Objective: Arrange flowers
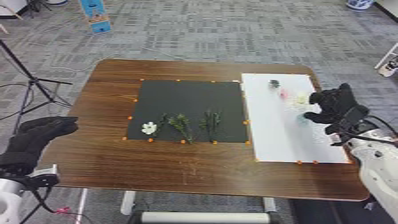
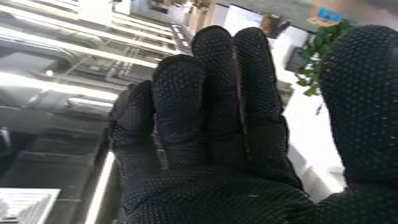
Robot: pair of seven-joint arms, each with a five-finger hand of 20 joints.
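Flower [image 1: 149, 128] wht; sprigs [image 1: 180, 122] grn, leafy; R fingers [image 1: 342, 98] straight, thumb apart; L fingers [image 1: 55, 125] uncurled.

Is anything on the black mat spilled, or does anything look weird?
No, nothing stands out. The white flower and green sprigs lie on the black mat, and I see no spill there.

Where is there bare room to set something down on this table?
Free: the far half of the dark mat, beyond the white flower and green stems; the brown table between mat and near edge; seemingly the near left corner of the white sheet. Crowded: the mat's near half, and the sheet's far half, where blooms lie beside the right hand.
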